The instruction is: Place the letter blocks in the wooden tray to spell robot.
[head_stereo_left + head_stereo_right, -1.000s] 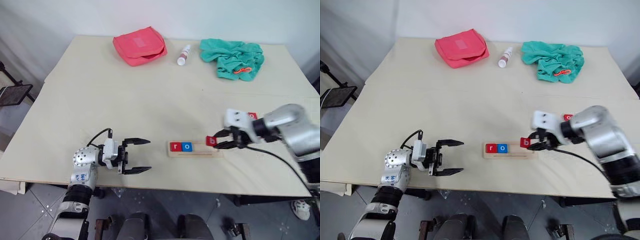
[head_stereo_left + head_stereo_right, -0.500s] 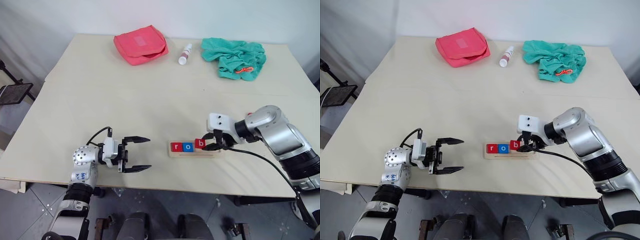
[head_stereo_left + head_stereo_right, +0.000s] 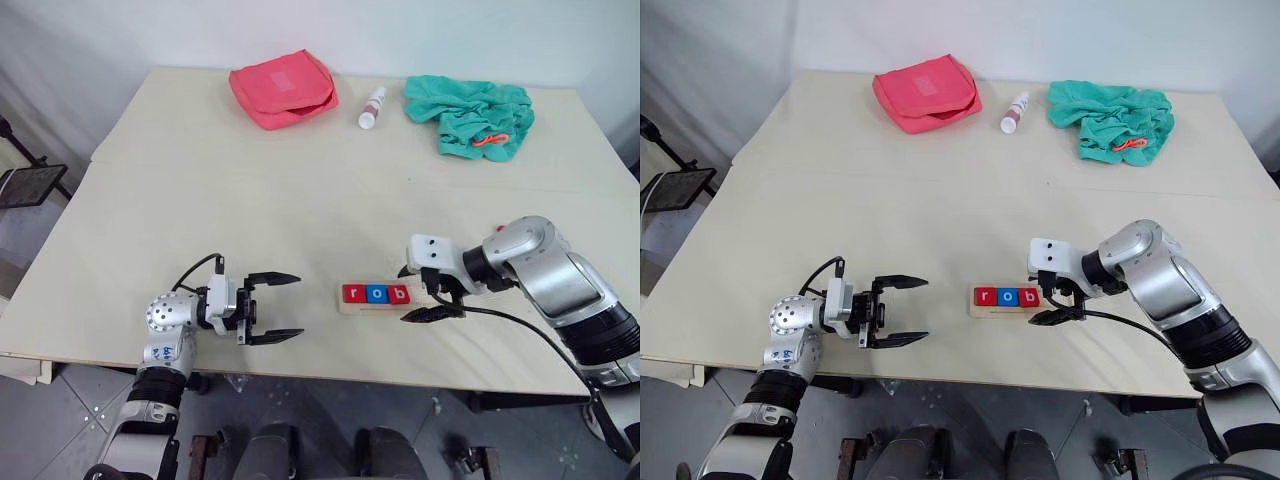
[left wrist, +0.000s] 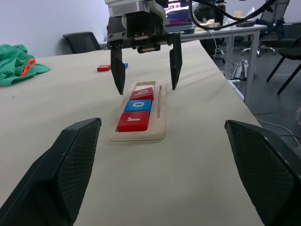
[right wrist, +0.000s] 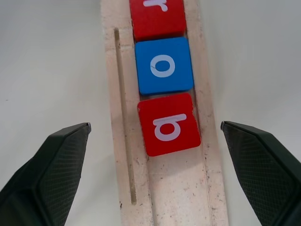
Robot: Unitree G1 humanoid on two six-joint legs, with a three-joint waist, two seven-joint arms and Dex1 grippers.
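Sitting in the wooden tray (image 3: pixel 390 297) near the front edge of the table (image 3: pixel 300 200) are three letter blocks side by side: a red r (image 3: pixel 353 293), a blue o (image 3: pixel 376 294) and a red b (image 3: pixel 398 294), the b slightly crooked in its slot. The right gripper (image 3: pixel 425 293) hangs at the tray's 3 o'clock end, its fingers spread wide on either side of the strip and gripping nothing. Well off at the tray's 9 o'clock, the left gripper (image 3: pixel 285 307) points toward it with fingers apart and empty. Two more tiles (image 4: pixel 111 67) lie beyond the tray in the left wrist view, their letters too small to read.
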